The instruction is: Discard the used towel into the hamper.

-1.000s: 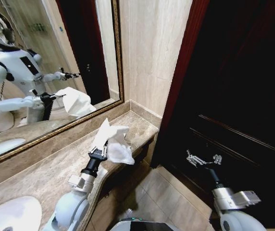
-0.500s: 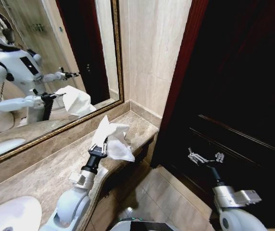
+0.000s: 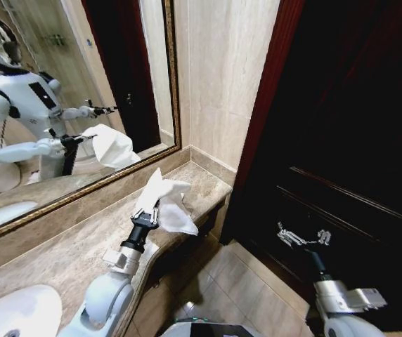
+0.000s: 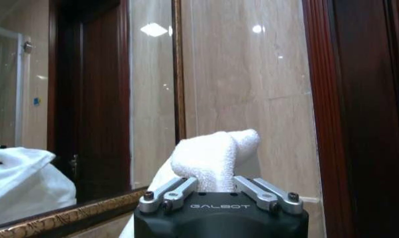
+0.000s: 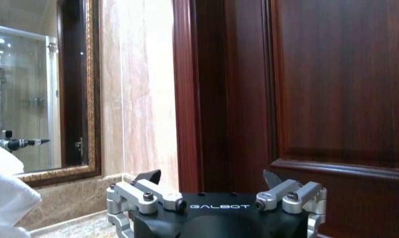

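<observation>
Left gripper (image 3: 150,213) clamped on the white towel (image 3: 166,203), held above the marble counter (image 3: 67,246) near its end corner; in the left wrist view the towel (image 4: 213,158) bunches up between the two fingers (image 4: 176,188) and rises past them. Towel's long axis runs from a peak pointing up toward the mirror (image 3: 67,105) down to a lower flap that hangs over the counter's front edge, toward the floor tiles (image 3: 250,288). Towel looks clear of the counter surface, though contact under the flap can't be judged. Counter ends just beyond the towel at the beige stone wall (image 3: 222,77); open floor lies beside that edge, between counter and dark wood door (image 3: 341,126). Right gripper (image 3: 303,237) hangs out over the floor in front of the door, well apart from the towel, fingers spread and holding nothing; the right wrist view shows the same gripper (image 5: 213,181) with its tips apart, facing the door panel and red-brown door frame (image 5: 193,94). White sink basin (image 3: 18,312) sits at the counter's near end by the left arm. Mirror reflects the robot and the towel.
</observation>
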{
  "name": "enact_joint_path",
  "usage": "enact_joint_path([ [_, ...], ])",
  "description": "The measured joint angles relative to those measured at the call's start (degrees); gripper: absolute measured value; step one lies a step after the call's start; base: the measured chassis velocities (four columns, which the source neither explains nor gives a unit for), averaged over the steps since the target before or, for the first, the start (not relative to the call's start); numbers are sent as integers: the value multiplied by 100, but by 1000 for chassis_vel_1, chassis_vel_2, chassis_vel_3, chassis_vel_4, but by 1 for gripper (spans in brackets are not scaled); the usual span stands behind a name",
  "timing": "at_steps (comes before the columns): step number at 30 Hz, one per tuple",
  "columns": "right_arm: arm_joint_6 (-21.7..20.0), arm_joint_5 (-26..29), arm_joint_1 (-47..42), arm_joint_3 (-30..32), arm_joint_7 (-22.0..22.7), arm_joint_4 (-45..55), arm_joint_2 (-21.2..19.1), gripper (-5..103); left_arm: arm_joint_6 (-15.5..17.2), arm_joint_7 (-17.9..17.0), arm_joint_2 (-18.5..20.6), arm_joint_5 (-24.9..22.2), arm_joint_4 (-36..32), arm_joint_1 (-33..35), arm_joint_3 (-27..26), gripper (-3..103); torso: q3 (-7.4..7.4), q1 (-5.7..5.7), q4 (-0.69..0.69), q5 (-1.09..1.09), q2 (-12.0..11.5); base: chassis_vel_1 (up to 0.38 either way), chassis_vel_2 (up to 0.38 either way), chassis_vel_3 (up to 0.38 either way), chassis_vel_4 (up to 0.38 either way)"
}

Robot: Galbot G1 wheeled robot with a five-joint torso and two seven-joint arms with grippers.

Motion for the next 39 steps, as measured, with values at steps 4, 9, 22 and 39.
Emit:
enact_joint_path([
  [4,-60,1,45,4,10,36,-10,100,0,-19,13,-36,-35,2,-21,8,0,0,0,0,0,0,0,0,0],
  [9,-73,14,33,37,57,59,-30,100,-14,-22,-9,-44,-44,19,-5,8,0,0,0,0,0,17,-20,-24,15],
  [22,-105,-41,63,27,70,82,20,100,-14,-5,90,-154,-109,-31,-26,8,0,-1,0,0,0,53,-57,-48,64],
  [39,-114,-82,22,24,79,124,27,100,0,18,106,-199,-141,-50,-23,8,0,0,0,1,0,70,-71,-73,76],
])
